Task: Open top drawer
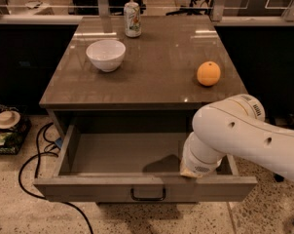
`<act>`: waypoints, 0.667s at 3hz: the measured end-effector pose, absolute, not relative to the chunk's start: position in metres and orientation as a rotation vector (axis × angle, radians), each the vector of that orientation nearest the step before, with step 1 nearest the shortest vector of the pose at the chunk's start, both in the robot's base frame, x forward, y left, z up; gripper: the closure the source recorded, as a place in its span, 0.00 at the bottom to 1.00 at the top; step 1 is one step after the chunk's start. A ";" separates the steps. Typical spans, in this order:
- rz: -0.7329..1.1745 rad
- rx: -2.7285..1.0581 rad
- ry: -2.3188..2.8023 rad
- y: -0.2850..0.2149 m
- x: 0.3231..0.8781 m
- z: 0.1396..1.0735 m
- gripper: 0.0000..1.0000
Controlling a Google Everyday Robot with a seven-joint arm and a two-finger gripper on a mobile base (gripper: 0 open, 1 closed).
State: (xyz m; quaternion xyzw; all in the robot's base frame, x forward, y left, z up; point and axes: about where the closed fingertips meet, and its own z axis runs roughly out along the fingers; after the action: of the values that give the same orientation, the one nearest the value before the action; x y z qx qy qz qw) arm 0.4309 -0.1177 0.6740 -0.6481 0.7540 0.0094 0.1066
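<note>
Obs., single cam view, looking down at cabinet from front.

Top drawer point(113, 189): stands pulled well out from under the cabinet top point(152, 82). Wide grey-taupe front is nearest the cam and runs almost level across the lower part of the view. Small black bar handle point(148, 195) sits at the centre of the front. Broad shallow tray interior point(118, 152) is exposed, its grey floor visible back to the rear wall under the top's overhang.

Arm point(249, 135): white, bulky, comes in from the right edge and bends down over the drawer's right part. It covers the right rear corner of the tray.

Gripper point(192, 171): low at the end of the white wrist, inside the drawer just behind the front panel, right of the handle. Only a pale tan bit shows under the wrist housing and seems to touch the panel's inner top edge. Gripper state: can't tell, wrist hides it. Dark shadow lies on the tray floor just left of it.

On cabinet top:
- white bowl point(106, 55), left-centre, upright
- drink can point(132, 17), rear, upright, behind and to the right of the bowl
- orange point(208, 73), right side, well apart from both

Floor, left: black cable point(32, 167) loops on speckled floor beside the cabinet. Clutter point(6, 126) at the left edge, not identifiable.
</note>
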 end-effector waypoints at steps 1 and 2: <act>0.040 -1.928 2.261 -0.108 0.393 0.693 1.00; 0.119 -1.944 2.285 -0.091 0.353 0.700 1.00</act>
State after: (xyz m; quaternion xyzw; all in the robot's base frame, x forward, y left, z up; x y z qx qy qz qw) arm 0.3532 -0.0909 0.7005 -0.6460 0.7592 0.0397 0.0692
